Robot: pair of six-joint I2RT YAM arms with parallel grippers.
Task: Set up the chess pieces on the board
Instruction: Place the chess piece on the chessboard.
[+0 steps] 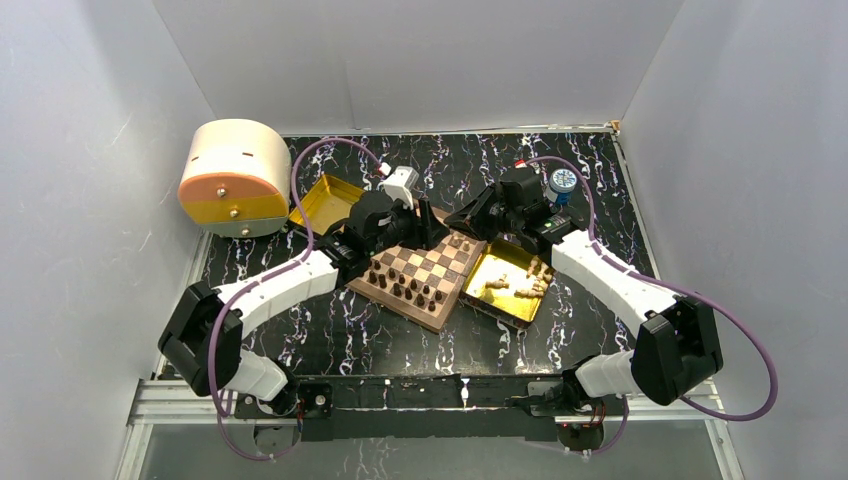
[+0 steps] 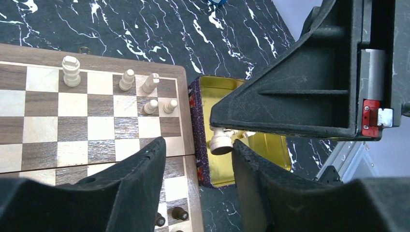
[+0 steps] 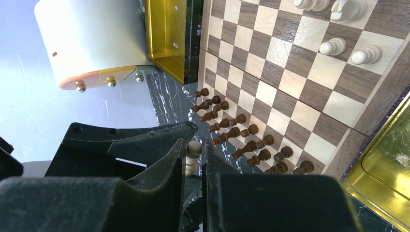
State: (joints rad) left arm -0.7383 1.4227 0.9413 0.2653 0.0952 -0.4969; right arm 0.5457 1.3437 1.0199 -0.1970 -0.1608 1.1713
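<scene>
Pinched light tan chess piece in right gripper, jaws narrow. Held left gripper partly spread, gripping nothing, over board rim beside gold tray.

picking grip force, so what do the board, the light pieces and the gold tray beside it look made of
Board: wood, with grain visible in the checks and reddish rim, and a smooth satin finish. Light pieces: probably pale turned wood, matte; plastic can't be ruled out. Tray: likely thin metal, mirror-shiny gold inside, with a dark printed outer wall.
</scene>
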